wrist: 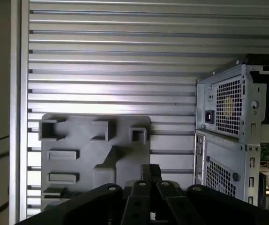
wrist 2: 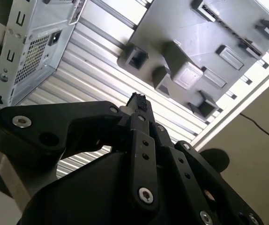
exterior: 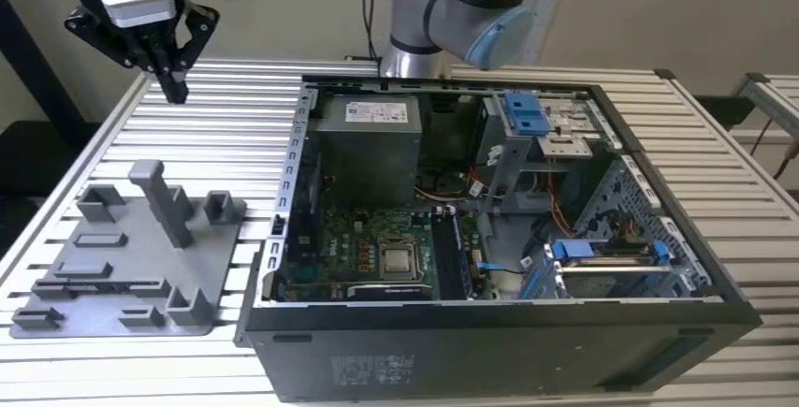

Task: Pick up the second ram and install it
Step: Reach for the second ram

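My gripper (exterior: pixel 174 92) hangs high over the slatted table's far corner on the exterior view's left, behind the grey tray (exterior: pixel 212 271). Its black fingers are shut tip to tip with nothing between them, as both wrist views show (wrist 2: pixel 137 99) (wrist: pixel 149 169). The second ram is hidden or out of view. The tray (wrist: pixel 90 152) lies below the gripper with its upright posts and shallow pockets; a long dark slot (exterior: pixel 107 287) runs along its near side, and I cannot tell what is in it. The open computer case (exterior: pixel 500 337) lies to the tray's right, its motherboard (exterior: pixel 374 248) exposed.
The arm's base (exterior: pixel 431 14) stands behind the case. Inside the case sit a grey power supply (exterior: pixel 365 145), blue drive latches (exterior: pixel 527 112) and loose cables. The table (wrist: pixel 111 61) has bare slats around the tray, and its edge runs close to the tray's left.
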Robot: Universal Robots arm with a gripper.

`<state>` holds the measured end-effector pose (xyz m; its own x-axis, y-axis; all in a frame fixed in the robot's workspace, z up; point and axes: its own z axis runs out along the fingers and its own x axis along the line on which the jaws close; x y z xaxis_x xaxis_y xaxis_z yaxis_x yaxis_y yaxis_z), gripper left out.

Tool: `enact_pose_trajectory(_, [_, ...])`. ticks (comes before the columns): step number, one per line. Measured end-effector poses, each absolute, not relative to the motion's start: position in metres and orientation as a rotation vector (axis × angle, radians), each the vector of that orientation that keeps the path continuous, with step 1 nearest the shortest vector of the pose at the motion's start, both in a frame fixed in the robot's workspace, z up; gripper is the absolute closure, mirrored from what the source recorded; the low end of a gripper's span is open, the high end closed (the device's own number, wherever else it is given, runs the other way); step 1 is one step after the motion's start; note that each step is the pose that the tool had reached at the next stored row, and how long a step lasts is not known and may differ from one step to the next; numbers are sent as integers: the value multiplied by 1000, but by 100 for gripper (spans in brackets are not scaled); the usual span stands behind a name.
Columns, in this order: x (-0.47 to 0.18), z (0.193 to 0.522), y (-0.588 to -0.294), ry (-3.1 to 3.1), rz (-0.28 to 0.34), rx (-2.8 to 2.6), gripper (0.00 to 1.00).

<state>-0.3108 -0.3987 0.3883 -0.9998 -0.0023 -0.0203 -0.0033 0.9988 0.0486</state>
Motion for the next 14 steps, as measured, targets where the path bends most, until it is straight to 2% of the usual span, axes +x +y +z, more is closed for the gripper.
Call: enact_pose_trajectory(14, [-329, 388, -399, 3120, 76, -4, 89])
